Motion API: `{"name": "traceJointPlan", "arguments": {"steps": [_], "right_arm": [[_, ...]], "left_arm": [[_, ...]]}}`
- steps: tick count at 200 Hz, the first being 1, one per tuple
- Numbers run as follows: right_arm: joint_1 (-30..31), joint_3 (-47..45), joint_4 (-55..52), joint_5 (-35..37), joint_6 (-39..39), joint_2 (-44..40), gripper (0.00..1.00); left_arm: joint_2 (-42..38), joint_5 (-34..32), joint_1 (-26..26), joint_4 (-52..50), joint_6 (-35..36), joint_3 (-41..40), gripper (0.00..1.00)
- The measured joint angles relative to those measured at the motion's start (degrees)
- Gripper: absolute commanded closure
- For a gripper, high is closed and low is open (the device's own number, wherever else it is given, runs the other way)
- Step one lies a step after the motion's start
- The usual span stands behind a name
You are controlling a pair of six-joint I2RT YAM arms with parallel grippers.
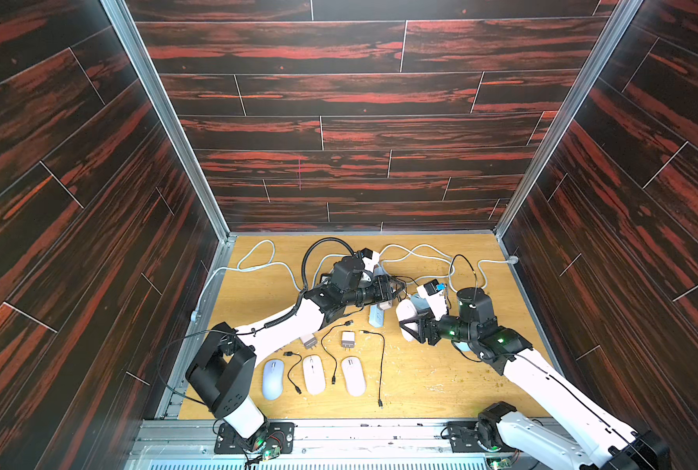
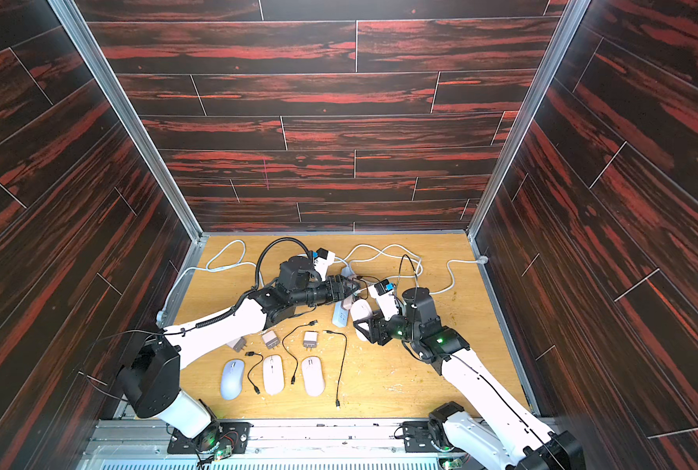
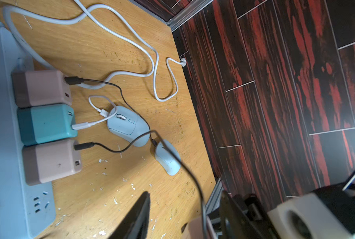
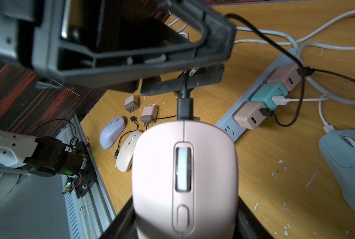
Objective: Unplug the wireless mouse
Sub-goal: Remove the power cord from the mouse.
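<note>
My right gripper (image 4: 184,219) is shut on a pink wireless mouse (image 4: 184,175), held above the table, also visible in both top views (image 1: 406,315) (image 2: 359,311). A black plug (image 4: 184,107) sits in the mouse's front. Its black cable (image 3: 193,182) runs to a pink charger (image 3: 52,161) on the blue power strip (image 3: 4,144). My left gripper (image 3: 184,196) (image 1: 392,291) is right in front of the mouse. Its jaws stand apart on either side of the cable just beyond the plug, without touching it.
On the strip sit a teal charger (image 3: 46,124) and another pink charger (image 3: 42,88), each wired to a light blue mouse (image 3: 127,126) (image 3: 168,157). Near the front lie three mice (image 1: 273,378) (image 1: 314,374) (image 1: 353,376), loose chargers (image 1: 348,339) and black cables.
</note>
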Motion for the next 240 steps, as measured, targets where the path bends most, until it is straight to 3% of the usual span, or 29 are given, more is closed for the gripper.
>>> {"name": "traceJointPlan", "arguments": {"steps": [45, 118, 176, 240], "right_arm": [[0.04, 0.02, -0.85, -0.15, -0.42, -0.09, 1.00], [0.26, 0.02, -0.85, 0.00, -0.44, -0.24, 1.00], [0.42, -0.11, -0.90, -0.09, -0.44, 0.28, 1.00], [1.73, -0.22, -1.33, 1.73, 0.46, 0.22, 1.00]], "left_arm": [[1.44, 0.37, 0.00, -0.15, 0.39, 2.93, 0.72], [2.80, 0.42, 0.00, -2.58, 1.40, 3.28, 0.73], [2.80, 0.22, -0.09, -2.56, 1.75, 3.28, 1.00], [2.80, -0.98, -0.28, -4.66, 2.82, 3.93, 1.00]]}}
